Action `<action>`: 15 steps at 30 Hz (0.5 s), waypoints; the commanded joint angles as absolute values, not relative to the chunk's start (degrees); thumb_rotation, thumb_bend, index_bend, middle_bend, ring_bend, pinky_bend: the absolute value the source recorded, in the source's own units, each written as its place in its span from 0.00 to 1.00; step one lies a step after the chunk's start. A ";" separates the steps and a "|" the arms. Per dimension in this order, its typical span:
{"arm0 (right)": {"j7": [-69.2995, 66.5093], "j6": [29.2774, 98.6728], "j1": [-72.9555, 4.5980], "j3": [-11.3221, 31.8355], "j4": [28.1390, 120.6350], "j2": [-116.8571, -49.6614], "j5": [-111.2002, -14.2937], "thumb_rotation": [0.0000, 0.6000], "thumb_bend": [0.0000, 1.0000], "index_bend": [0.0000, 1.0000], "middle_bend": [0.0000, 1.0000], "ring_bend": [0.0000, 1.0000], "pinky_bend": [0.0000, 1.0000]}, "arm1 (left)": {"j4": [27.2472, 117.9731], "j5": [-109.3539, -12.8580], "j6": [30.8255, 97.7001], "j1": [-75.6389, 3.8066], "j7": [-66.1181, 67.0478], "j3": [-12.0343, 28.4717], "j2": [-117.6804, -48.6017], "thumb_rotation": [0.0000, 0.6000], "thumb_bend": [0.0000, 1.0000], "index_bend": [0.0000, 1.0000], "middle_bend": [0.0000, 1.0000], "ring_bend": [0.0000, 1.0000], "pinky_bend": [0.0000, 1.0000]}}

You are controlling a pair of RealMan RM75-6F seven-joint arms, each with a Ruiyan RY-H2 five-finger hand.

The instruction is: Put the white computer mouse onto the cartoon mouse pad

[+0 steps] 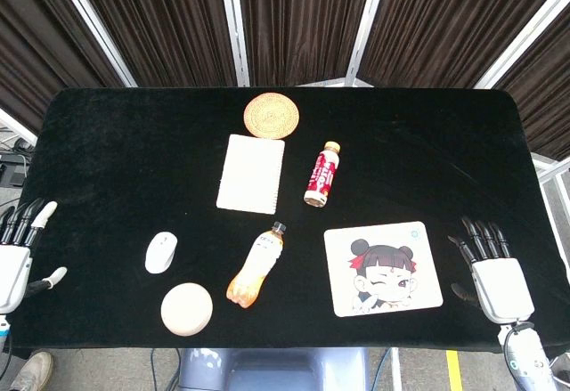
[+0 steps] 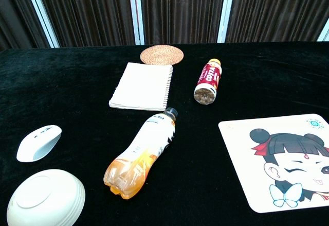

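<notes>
The white computer mouse [image 1: 161,252] [image 2: 38,143] lies on the black table at the front left. The cartoon mouse pad [image 1: 382,268] [image 2: 280,160], white with a drawn girl's face, lies flat at the front right. My left hand [image 1: 20,250] hovers at the table's left edge, fingers spread and holding nothing, well left of the mouse. At the front right corner my right hand [image 1: 491,269] is also open and empty, just right of the pad. The chest view shows neither hand.
An orange drink bottle [image 1: 255,266] [image 2: 142,154] lies between mouse and pad. A white dome-shaped object [image 1: 187,308] [image 2: 46,197] sits in front of the mouse. Further back are a white notebook [image 1: 251,174] [image 2: 142,86], a red bottle [image 1: 322,175] [image 2: 207,81] and a woven coaster [image 1: 271,115] [image 2: 162,54].
</notes>
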State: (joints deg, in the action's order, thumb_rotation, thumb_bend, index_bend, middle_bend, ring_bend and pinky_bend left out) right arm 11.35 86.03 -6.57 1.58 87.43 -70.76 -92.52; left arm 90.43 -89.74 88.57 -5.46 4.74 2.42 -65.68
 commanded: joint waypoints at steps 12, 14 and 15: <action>10.90 86.60 -6.32 1.72 87.81 -70.44 -92.50 1.00 0.13 0.20 0.00 0.00 0.00 | 90.12 -90.20 88.65 -5.63 5.80 2.35 -66.06 1.00 0.04 0.00 0.00 0.00 0.00; 10.98 86.47 -6.34 1.70 87.82 -70.44 -92.41 1.00 0.12 0.20 0.00 0.00 0.00 | 89.96 -90.28 88.39 -5.81 5.70 2.34 -66.07 1.00 0.04 0.00 0.00 0.00 0.00; 11.05 86.36 -6.34 1.69 87.80 -70.44 -92.31 1.00 0.12 0.20 0.00 0.00 0.00 | 89.83 -90.32 88.19 -5.92 5.61 2.31 -66.10 1.00 0.04 0.00 0.00 0.00 0.00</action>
State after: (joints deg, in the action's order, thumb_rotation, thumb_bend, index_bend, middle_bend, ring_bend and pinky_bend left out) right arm 11.00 86.41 -6.34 1.70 87.81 -70.44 -92.36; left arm 89.94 -90.28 88.34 -5.82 5.69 2.33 -66.07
